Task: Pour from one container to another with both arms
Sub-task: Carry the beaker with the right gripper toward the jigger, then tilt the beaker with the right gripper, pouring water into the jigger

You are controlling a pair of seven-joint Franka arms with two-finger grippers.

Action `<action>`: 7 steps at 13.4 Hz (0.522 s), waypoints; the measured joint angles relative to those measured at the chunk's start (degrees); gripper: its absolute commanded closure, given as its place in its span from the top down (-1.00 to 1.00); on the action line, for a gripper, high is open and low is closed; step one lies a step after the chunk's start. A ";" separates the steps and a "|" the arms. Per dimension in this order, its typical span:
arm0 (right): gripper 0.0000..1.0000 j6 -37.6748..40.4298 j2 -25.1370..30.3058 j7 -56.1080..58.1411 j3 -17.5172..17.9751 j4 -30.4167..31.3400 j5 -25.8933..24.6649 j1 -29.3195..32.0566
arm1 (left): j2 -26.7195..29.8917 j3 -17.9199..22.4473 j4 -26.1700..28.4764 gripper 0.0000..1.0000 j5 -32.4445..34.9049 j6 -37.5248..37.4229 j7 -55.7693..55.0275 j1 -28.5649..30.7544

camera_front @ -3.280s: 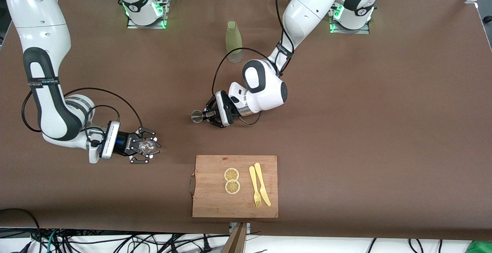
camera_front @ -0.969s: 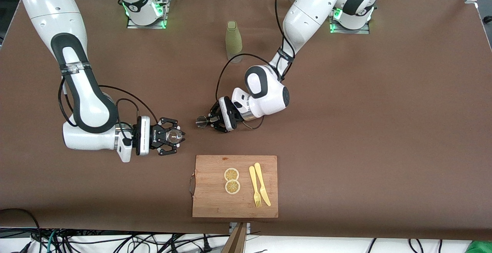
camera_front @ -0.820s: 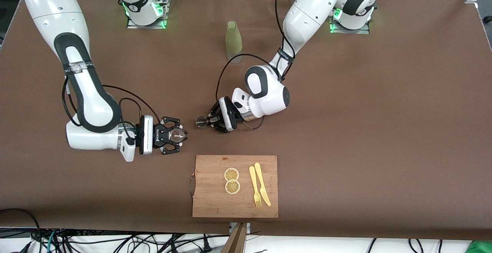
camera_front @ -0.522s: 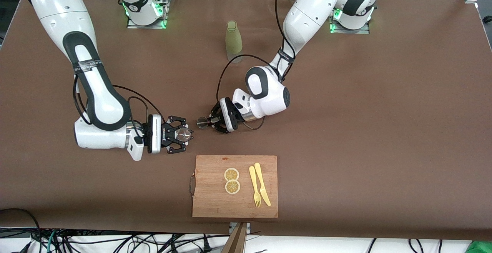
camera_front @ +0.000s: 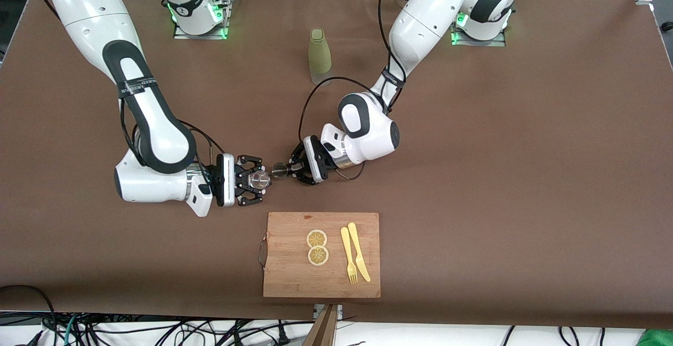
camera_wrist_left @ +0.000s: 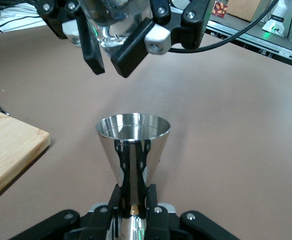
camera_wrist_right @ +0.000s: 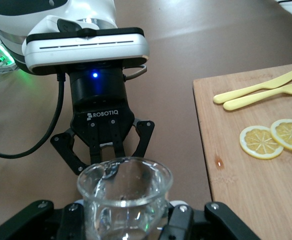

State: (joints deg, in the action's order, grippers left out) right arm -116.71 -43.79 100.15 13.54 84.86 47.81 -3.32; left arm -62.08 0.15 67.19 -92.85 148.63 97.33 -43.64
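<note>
The desk (camera_front: 526, 177) is plain brown. The arms are white with black bands, and both grippers are black. The jigger (camera_wrist_left: 132, 150) is shiny silver and shows dark reflections. The glass (camera_wrist_right: 124, 197) is clear and faceted. The bottle (camera_front: 319, 54) is olive-green. The cutting board (camera_front: 294, 277) is light brown wood with two pale yellow lemon slices (camera_front: 317, 247), and a yellow fork (camera_front: 348, 256) and knife (camera_front: 358, 251).
</note>
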 measured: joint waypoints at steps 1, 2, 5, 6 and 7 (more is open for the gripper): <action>-0.55 -0.05 0.00 -1.22 0.07 0.00 -1.41 -0.16 | -0.02 0.01 0.04 -1.00 0.00 0.00 0.45 0.00; -0.55 -0.06 0.00 -2.25 0.38 0.00 -2.89 -0.20 | -0.03 0.02 0.08 -1.00 0.00 0.02 1.09 0.04; -0.55 -0.33 0.07 -4.45 1.49 -0.09 -6.82 -0.35 | 0.02 0.16 0.37 -1.00 0.00 0.11 3.09 0.70; -0.55 -0.38 0.16 -4.97 1.83 -0.14 -7.72 -0.37 | 0.06 0.14 0.48 -1.00 0.00 0.05 3.52 0.98; -0.55 -0.39 0.29 -5.63 2.22 -0.17 -8.82 -0.38 | 0.14 0.13 0.63 -1.00 0.00 0.03 3.79 1.14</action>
State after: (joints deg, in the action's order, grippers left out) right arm -117.10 -43.50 94.52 15.76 84.69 38.99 -3.70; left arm -61.94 0.28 67.82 -92.85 148.67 101.13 -42.50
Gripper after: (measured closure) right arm 0.771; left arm 0.789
